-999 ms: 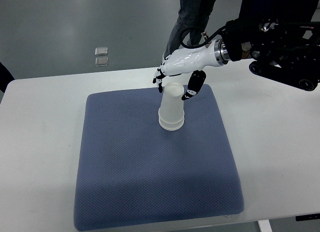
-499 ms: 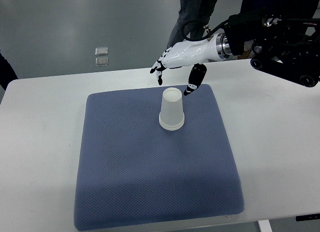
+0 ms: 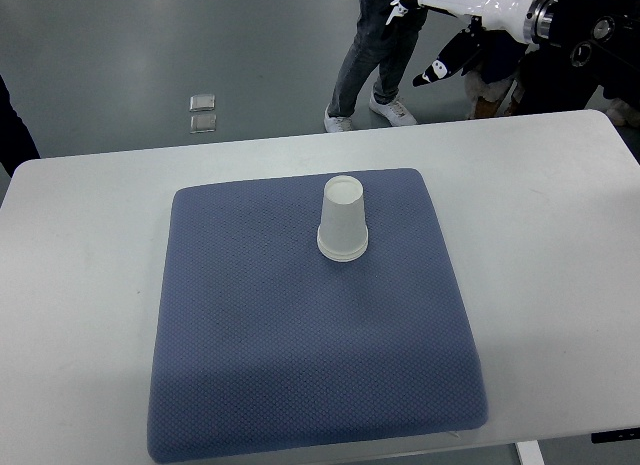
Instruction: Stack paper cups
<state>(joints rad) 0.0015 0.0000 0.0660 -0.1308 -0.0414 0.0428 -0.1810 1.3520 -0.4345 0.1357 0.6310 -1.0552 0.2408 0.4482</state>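
**Now standing alone: stacked cups on the mat**

Upside down, rims to the cloth, white paper cups (image 3: 343,220) nested one over another, near the far middle of the blue mat (image 3: 250,335). Doubled lip at the base, hence more than one cup; exact count not clear. Upright, steady-looking, touching nothing but the mat. Probably set on that padded cloth to keep from sliding on the smooth white table (image 3: 80,285).

Well apart, up at the far right corner and above the table's edge: right hand (image 3: 440,30), fingers spread loosely, holding nothing. Lifted high and clear, most likely to avoid knocking the stack. No left hand in sight.

Beyond the table, a person's legs (image 3: 375,45) on the grey floor. By appearance, stacking done.
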